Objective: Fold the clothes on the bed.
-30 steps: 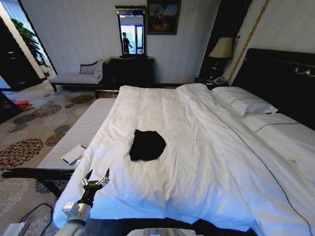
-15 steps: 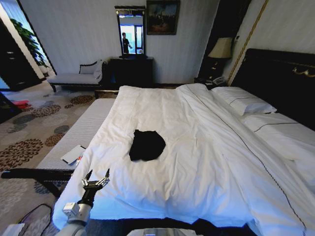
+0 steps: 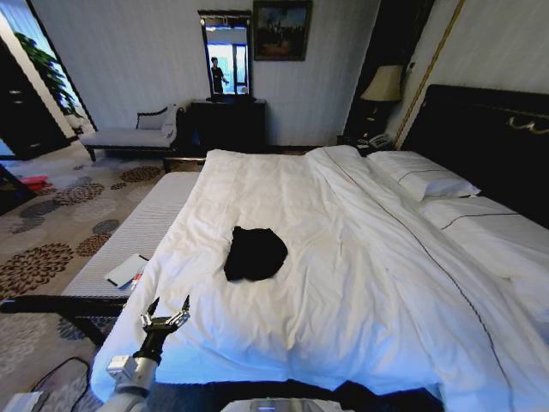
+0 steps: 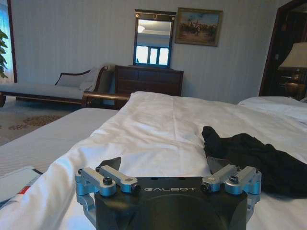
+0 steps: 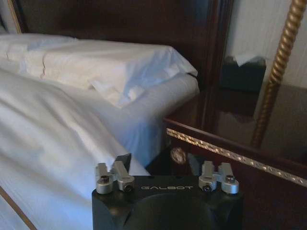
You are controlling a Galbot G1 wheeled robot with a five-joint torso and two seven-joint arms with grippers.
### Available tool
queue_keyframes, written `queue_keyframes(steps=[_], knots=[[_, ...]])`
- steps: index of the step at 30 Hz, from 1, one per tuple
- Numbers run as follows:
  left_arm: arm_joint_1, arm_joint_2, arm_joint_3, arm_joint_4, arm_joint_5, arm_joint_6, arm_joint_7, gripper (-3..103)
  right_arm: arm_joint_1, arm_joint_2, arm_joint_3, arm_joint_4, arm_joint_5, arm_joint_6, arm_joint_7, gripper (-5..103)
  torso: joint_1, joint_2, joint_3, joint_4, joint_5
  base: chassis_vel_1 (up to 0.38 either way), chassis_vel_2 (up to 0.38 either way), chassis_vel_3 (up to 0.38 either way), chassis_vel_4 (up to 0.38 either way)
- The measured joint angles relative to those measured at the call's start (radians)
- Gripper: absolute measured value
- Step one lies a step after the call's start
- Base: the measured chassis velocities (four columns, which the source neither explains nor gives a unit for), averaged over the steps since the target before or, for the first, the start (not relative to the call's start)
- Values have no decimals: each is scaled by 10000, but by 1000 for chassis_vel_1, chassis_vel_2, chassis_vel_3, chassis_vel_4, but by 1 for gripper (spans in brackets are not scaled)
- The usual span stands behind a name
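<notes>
The clothes (image 3: 255,253) are one small black crumpled heap on the left half of the bed's white duvet (image 3: 360,275). My left gripper (image 3: 165,313) hovers open at the bed's near left corner, a short way in front of the heap and not touching it. In the left wrist view the clothes (image 4: 254,153) lie just beyond the spread fingers of the left gripper (image 4: 164,164). My right gripper (image 5: 165,165) stands open with nothing in it, by the side of the bed near a pillow (image 5: 110,67) and a dark nightstand (image 5: 249,143).
A grey padded bench (image 3: 141,227) runs along the bed's left side with a booklet (image 3: 126,269) on it. A dark bar (image 3: 60,303) crosses near my left arm. Pillows (image 3: 425,180) and a dark headboard (image 3: 480,137) are at the right. A chaise (image 3: 129,135) and dresser (image 3: 227,124) stand by the far wall.
The whole head picture has shifted slightly, so the camera moved. The clothes lie as before and the left gripper holds its place, still open.
</notes>
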Motion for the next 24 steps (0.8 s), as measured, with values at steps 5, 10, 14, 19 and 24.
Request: queue_keyframes(steps=[5,10,14,19,24], knots=[[2,20,-74,-60,-8,12,-6,100,-199,196,305,840,201,102,-24,84,0,-1,0,-2,-1,0,0,0,0],[-7,44,-138,-168,-18,49,-41,100,-292,355,399,1976,488,159,-42,100,0,-1,0,0,-2,0,0,0,0],[-76,51,-151,-297,-22,162,-93,100,-348,396,387,3070,695,183,-69,100,0,-1,0,0,-2,0,0,0,0],[-128,55,-152,-371,-17,236,-138,100,-400,383,302,3743,723,187,-90,100,0,-1,0,1,-2,0,0,0,0],[-411,146,-78,-425,52,521,-290,100,-254,300,-616,5025,575,113,-61,100,0,-1,0,4,1,0,0,0,0]])
